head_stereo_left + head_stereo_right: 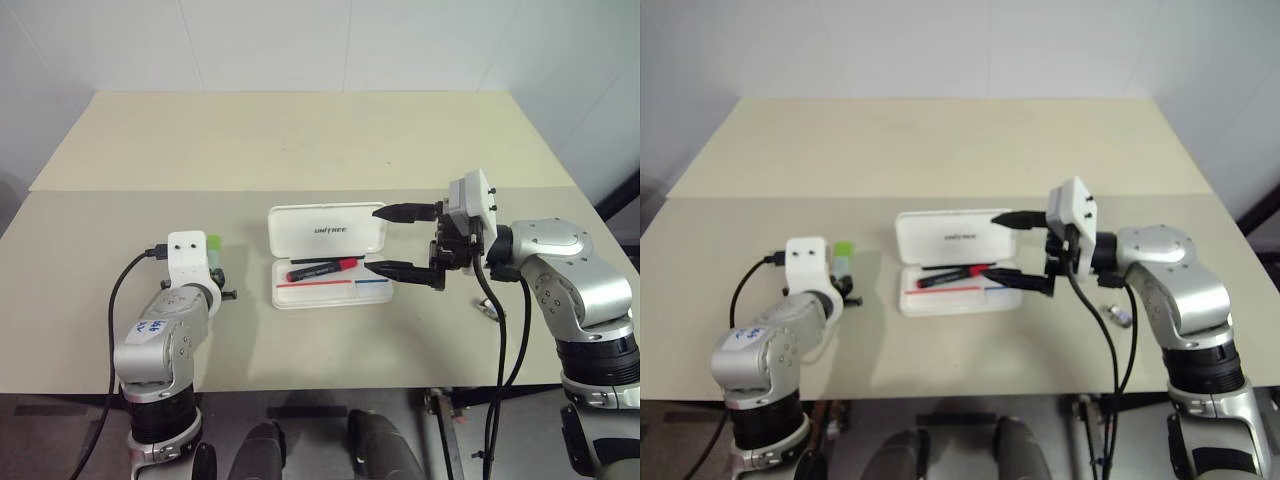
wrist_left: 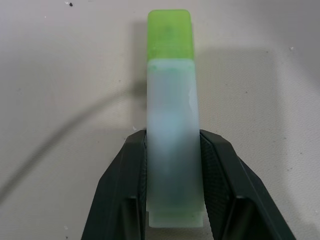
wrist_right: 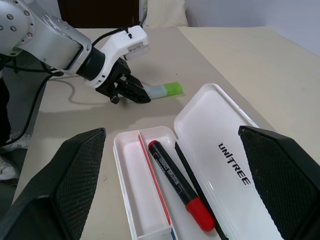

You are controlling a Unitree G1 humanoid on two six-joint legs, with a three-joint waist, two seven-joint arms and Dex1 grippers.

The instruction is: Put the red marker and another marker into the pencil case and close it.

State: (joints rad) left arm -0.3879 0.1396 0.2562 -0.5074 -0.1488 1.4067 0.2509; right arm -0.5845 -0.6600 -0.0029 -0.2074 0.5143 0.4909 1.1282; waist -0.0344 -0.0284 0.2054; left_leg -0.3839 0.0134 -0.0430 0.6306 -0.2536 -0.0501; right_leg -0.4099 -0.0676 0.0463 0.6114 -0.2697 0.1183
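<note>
The left tool [image 2: 172, 190] is pinching the green highlighter [image 2: 171, 130] across the lower half of its pale body, both black pads pressing flat against the sides while the marker is lying on the bench [image 1: 300, 150], off to the left of the pencil case [image 1: 330, 255]. The bright green cap is pointing away from the wrist.

The right tool [image 1: 405, 240] is hovering at the case's right end with its fingers spread wide, carrying nothing. The case is lying open, its lid folded back flat, and the red marker [image 3: 180, 185] is already resting inside the tray beside the red stripe.

The highlighter looks light, stiff and smooth-sided, so it is likely to slip or twist if squeezed near an end; the hold on the flat faces below its middle seems sound, and the chunky body should be giving the pads plenty of surface. Lifting it level and lowering it lengthwise next to the red marker is probably the safest way in. The case itself looks like thin hard plastic, light enough to skid when the lid is being pushed shut.
</note>
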